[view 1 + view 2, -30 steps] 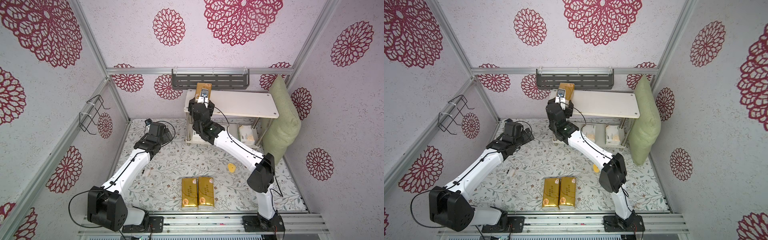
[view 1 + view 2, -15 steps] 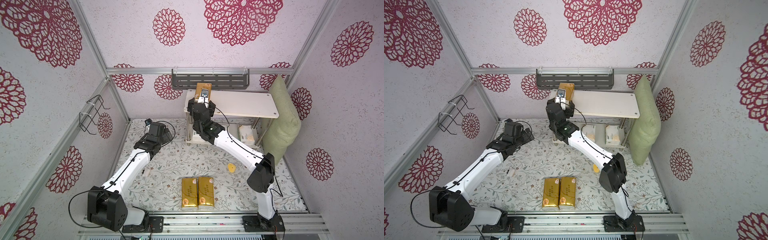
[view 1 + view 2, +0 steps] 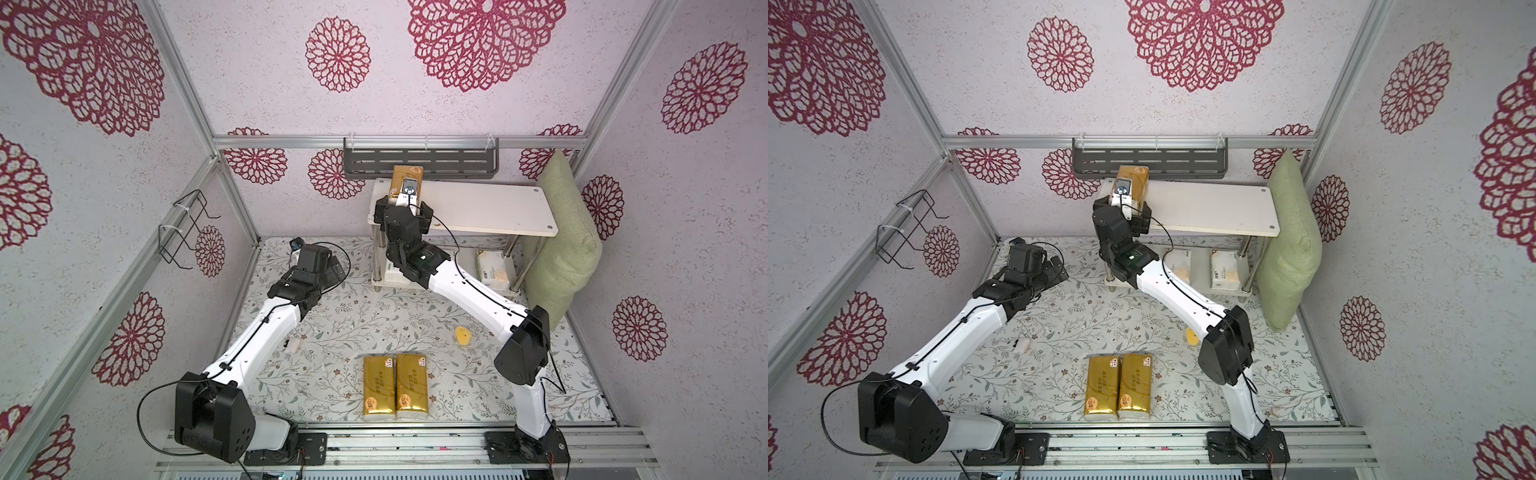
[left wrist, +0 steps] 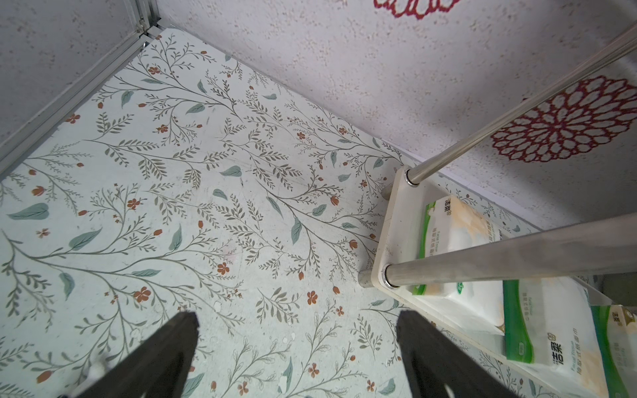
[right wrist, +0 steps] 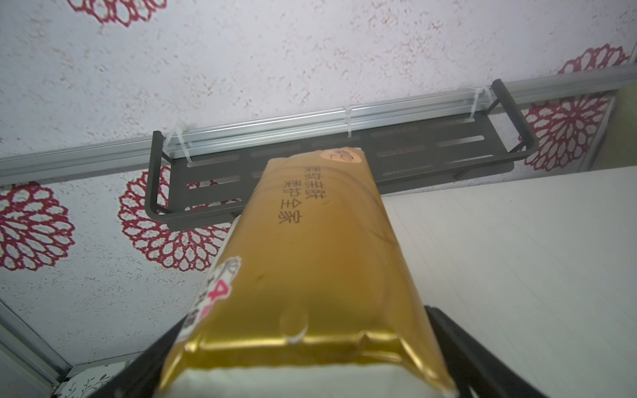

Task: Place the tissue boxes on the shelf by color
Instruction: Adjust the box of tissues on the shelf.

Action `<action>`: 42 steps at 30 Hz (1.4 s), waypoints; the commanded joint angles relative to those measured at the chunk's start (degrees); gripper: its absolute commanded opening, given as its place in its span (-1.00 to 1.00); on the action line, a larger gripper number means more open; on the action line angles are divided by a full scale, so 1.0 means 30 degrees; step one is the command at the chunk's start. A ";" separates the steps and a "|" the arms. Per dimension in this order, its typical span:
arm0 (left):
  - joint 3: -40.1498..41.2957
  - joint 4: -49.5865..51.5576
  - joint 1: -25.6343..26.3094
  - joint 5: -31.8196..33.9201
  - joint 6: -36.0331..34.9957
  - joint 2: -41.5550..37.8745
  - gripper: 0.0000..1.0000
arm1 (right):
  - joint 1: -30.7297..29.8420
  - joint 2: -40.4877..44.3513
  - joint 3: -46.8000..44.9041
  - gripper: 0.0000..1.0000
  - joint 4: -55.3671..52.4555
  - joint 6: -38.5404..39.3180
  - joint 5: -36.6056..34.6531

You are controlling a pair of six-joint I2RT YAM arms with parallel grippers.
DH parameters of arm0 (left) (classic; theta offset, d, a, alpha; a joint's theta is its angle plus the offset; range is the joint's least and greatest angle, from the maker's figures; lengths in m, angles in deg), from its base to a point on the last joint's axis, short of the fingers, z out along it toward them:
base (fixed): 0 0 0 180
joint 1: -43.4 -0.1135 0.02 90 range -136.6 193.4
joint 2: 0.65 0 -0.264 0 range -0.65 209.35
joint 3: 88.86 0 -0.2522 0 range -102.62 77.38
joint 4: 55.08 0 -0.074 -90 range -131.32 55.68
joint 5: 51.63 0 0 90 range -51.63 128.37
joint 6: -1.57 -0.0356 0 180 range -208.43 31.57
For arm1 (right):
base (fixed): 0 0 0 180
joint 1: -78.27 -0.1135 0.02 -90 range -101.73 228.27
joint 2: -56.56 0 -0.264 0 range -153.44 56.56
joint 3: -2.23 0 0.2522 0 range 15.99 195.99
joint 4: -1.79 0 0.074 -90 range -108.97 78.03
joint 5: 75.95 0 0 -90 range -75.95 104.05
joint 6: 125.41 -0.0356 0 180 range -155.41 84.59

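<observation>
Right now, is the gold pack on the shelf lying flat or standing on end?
Lying flat: the gold pack shows its broad printed face up on the shelf.

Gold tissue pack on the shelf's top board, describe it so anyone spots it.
Find the white two-tier shelf at the back wall. The gold pack lies on its top board, far from the green cushion. Packs below it are white, not gold.

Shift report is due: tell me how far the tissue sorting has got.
Done: three white tissue packs with orange patches and green print lie on the white two-tier shelf's lower board. In hand: one shiny gold tissue pack rests on the top board, flanked by the right gripper, grip unclear. Left: two more gold packs on the floral table; the left gripper is open and empty.
</observation>
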 commanded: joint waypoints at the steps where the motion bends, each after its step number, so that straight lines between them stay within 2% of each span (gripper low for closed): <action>1: -0.0071 -0.0416 -0.0110 0.0144 0.0013 -0.0251 0.95 | 0.0018 0.0742 0.0676 0.98 0.0360 0.0281 0.0153; 28: 0.0053 -0.0499 -0.0102 0.0022 0.0244 -0.0185 0.95 | -0.0702 0.3254 -0.1100 0.98 0.2354 0.2712 -0.0052; 31: -0.0068 -0.0733 -0.0026 -0.0806 -0.0087 -0.0156 0.95 | -0.0711 0.3781 -0.1419 0.98 0.2374 0.2914 0.0034; 33: -0.0156 -0.1237 0.0422 -0.1259 -0.0682 -0.0354 0.95 | -0.0716 0.4208 -0.1560 0.98 0.1948 0.2919 0.0357; 36: -0.0305 -0.1922 0.1367 -0.0724 -0.1513 -0.0971 0.95 | -0.0687 0.5080 -0.1713 0.98 0.0487 0.2818 0.1380; 39: -0.0691 -0.2191 0.1792 -0.0379 -0.2242 -0.1806 0.97 | -0.0607 0.6436 -0.2174 0.98 -0.2082 0.2281 0.2761; 42: -0.1225 -0.2590 0.1853 -0.1062 -0.3031 -0.2473 0.98 | -0.0354 0.8021 -0.3269 0.98 -0.4481 0.1493 0.4441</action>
